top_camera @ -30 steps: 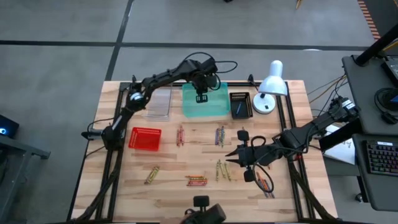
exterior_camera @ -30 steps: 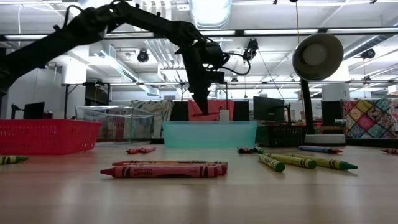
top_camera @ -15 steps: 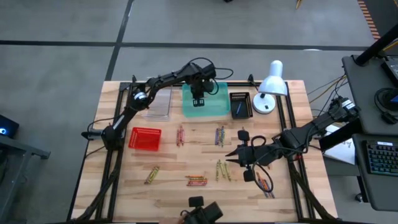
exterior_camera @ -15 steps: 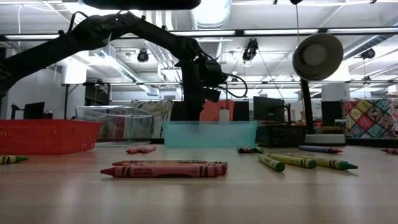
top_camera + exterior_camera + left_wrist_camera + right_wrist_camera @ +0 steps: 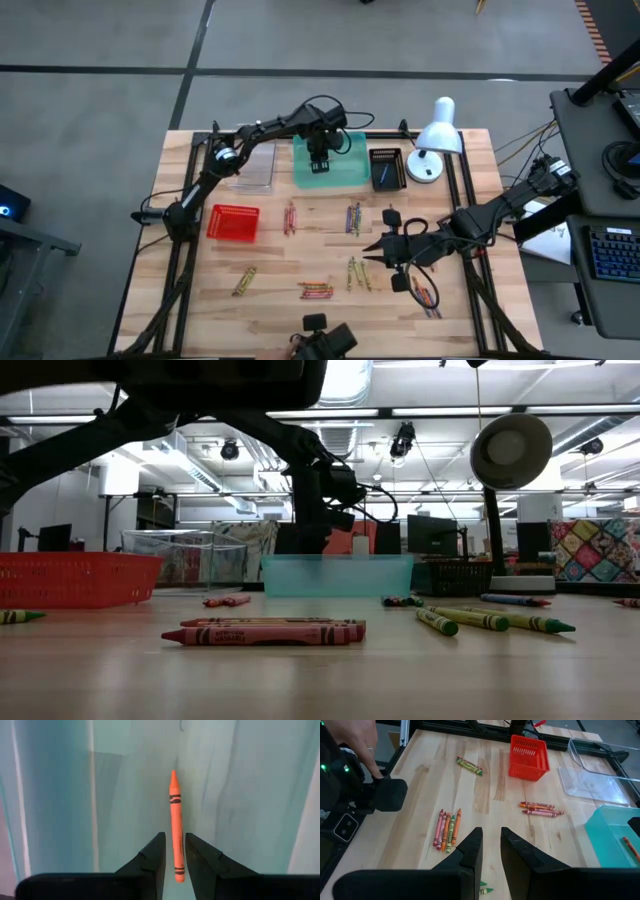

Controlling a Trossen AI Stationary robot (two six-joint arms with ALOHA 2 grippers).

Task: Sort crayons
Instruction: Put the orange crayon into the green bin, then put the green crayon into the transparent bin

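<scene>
1. Left gripper (image 5: 319, 163) is down inside the teal tray (image 5: 350, 172), at about 12 o'clock on the table (image 5: 270, 255).
2. Left wrist view: fingers (image 5: 152, 857) parted a little, an orange crayon (image 5: 175, 822) lying on the tray floor in the gap between them. Fingers look released; no clear contact with the crayon.
3. Right gripper (image 5: 372, 250) hangs over the table at about 4 o'clock, fingers (image 5: 470, 851) slightly apart, nothing between them.
4. Crayons (image 5: 315, 291) lie loose on the wood in small clusters: a red-orange bunch at 6 o'clock, yellow-green ones (image 5: 244, 281) at 7 o'clock, reds (image 5: 290, 217) near the centre, a mixed bunch (image 5: 353, 217) just right of centre, greens (image 5: 359, 273) at 5 o'clock.
5. Red mesh basket (image 5: 232, 223) sits at 9 o'clock; clear tray (image 5: 255, 168) at 11 o'clock, beside the teal one.
6. Black bin (image 5: 386, 168) and white desk lamp (image 5: 435, 137) stand at 1 o'clock.
7. Right wrist view: a person's hand (image 5: 359, 740) at the table edge.
</scene>
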